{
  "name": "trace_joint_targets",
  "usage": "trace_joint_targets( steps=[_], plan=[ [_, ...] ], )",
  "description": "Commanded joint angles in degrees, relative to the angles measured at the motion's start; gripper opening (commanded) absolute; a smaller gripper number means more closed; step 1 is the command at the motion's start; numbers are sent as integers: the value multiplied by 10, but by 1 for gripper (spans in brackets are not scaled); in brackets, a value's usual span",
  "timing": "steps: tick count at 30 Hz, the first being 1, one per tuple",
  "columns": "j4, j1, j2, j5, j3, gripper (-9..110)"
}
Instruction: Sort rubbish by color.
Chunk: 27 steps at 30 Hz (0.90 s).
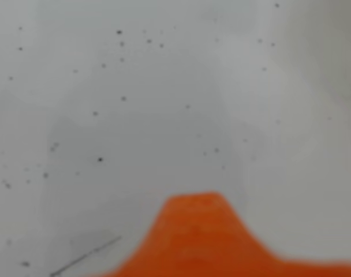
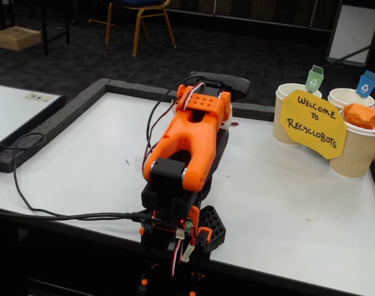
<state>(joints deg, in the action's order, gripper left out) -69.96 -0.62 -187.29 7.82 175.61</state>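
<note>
Gripper (image 1: 201, 199) blurred, jaws indistinct

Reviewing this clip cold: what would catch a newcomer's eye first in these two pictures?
In the fixed view, the orange arm folded up at the table's near edge dominates. Next comes the yellow "Welcome to Recyclobots" sign at the far right, leaning on paper cups, one holding an orange paper wad. The wrist view shows only blurred speckled white table and an orange hand tip.

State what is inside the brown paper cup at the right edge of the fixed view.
An orange paper wad sits in the brown cup, poking above its rim. Anything beneath the wad is hidden by the cup wall.
</note>
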Motion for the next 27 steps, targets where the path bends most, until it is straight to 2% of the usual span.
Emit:
trace_joint_targets(
  steps=[1, 27],
  plan=[
    [0, -1, -11, -10, -27, 0],
    [0, 5, -11, -6, -27, 0]
  ],
)
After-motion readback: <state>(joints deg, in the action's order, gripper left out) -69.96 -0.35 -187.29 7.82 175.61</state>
